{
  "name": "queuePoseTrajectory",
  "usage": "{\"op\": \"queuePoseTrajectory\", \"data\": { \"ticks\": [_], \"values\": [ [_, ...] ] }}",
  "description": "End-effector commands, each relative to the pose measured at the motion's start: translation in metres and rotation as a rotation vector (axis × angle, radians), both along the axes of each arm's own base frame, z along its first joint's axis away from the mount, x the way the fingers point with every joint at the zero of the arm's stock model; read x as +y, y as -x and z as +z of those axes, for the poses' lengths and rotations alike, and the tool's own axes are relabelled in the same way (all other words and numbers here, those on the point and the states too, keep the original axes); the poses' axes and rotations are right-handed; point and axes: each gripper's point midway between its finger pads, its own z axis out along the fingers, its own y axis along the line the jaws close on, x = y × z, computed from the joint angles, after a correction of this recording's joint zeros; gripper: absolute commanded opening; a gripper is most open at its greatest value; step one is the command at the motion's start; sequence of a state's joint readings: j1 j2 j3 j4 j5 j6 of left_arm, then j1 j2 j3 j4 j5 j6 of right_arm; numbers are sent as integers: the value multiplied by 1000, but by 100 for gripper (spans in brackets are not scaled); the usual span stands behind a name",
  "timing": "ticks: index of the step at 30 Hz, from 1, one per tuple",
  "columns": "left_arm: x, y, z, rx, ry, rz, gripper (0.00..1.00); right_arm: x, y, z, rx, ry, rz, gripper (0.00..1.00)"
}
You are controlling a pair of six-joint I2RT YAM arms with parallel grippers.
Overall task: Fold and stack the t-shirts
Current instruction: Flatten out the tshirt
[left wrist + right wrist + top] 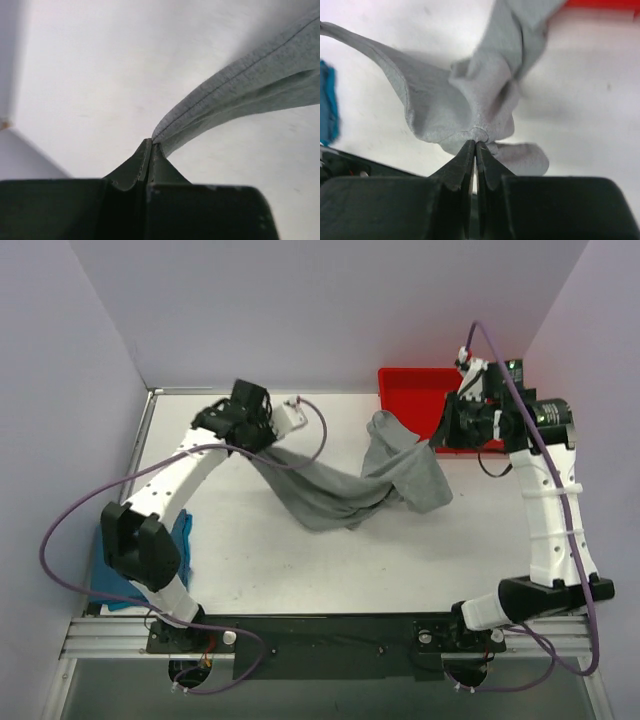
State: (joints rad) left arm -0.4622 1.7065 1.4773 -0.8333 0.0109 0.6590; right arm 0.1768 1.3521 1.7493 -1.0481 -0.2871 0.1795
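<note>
A grey t-shirt (340,490) hangs stretched between both grippers above the white table. My left gripper (262,445) is shut on one end of it; the left wrist view shows the shirt's seamed edge (240,85) running out from the shut tips (152,144). My right gripper (432,445) is shut on the other end, where the cloth bunches and hangs in folds (470,105) from the tips (475,143). A blue t-shirt (182,550) lies at the table's left edge, partly hidden by the left arm, and shows in the right wrist view (327,107).
A red bin (412,395) stands at the back right, behind the right gripper. The table (320,560) is white, with walls on the left, back and right. The arm bases sit on a black rail (330,632) at the near edge.
</note>
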Motion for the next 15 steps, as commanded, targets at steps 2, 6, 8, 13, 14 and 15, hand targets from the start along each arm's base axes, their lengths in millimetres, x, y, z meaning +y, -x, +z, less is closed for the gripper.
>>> {"op": "queuePoseTrajectory", "data": {
  "ticks": [2,6,8,13,14,15],
  "values": [
    [57,-44,213,-549,-63,81,0,11,-63,107,-277,-167,12,0],
    [99,-34,340,-840,-43,206,0,12,-73,179,-471,-273,22,0],
    [111,-17,374,-914,-29,236,0,19,-61,198,-532,-319,62,0],
    [135,37,421,-1028,16,299,0,22,-20,203,-577,-351,88,0],
    [139,41,424,-1035,9,309,0,18,-7,213,-623,-342,74,0],
    [142,45,425,-1035,3,319,0,17,-4,213,-628,-341,66,0]
  ]
}}
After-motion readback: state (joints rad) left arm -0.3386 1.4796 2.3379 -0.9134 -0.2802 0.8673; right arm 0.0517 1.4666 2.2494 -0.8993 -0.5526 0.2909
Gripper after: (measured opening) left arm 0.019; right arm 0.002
